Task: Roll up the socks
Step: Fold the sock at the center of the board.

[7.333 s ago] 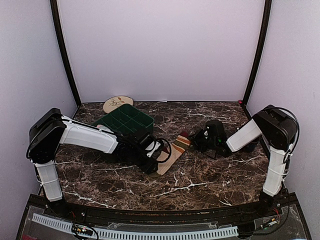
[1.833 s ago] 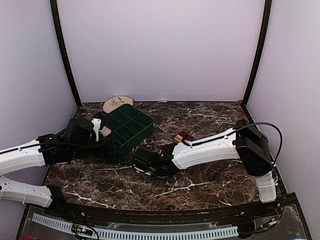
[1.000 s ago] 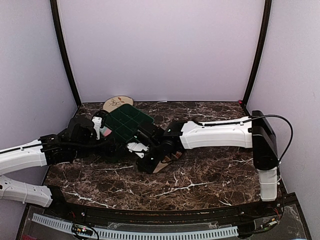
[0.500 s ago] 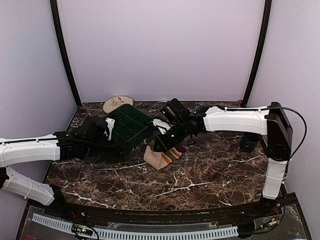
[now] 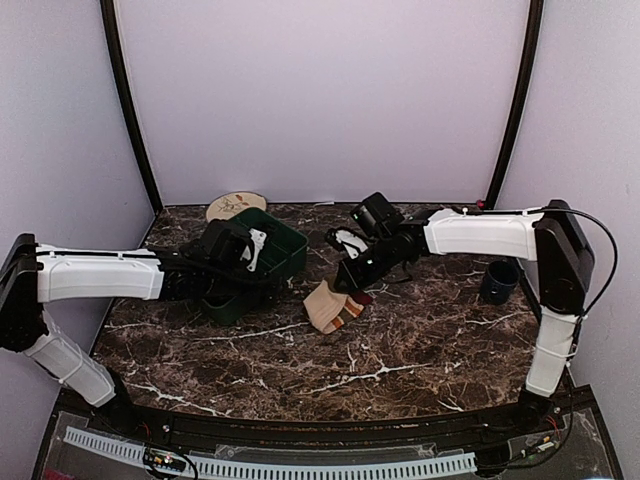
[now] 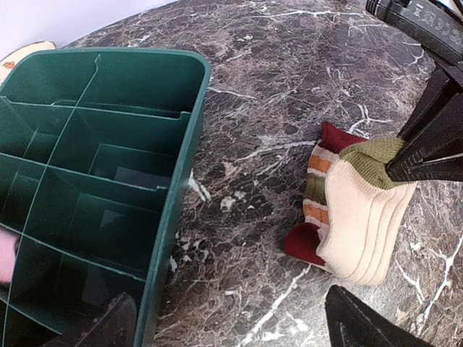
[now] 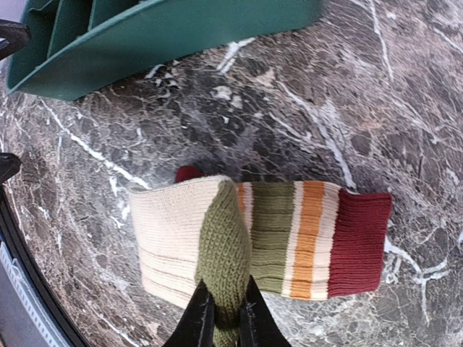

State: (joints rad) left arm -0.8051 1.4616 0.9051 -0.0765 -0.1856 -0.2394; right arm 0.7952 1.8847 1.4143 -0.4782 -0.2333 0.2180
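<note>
While the right end effector point(image 7: 223, 322) pinches the olive-green patch of the tan sock point(image 7: 278, 235) between closed jaws, you can see the sock folded over on itself on the marble bench point(image 5: 400, 350). Its red, orange and olive striped cuff shows beneath the cream fold. The sock sits just beside the green divided tray point(image 5: 285, 248), clear of its wall. Your left end effector point(image 6: 231, 334) hangs wide open with nothing between its fingers point(image 6: 362, 325), above the bench between tray and sock. A sliver of pink fabric point(image 6: 4, 254) shows in one tray compartment at the edge of the left wrist view. Behind the tray lies a round patterned plate point(image 5: 232, 206), and a dark cup point(image 5: 497, 281) stands near the right arm.
</note>
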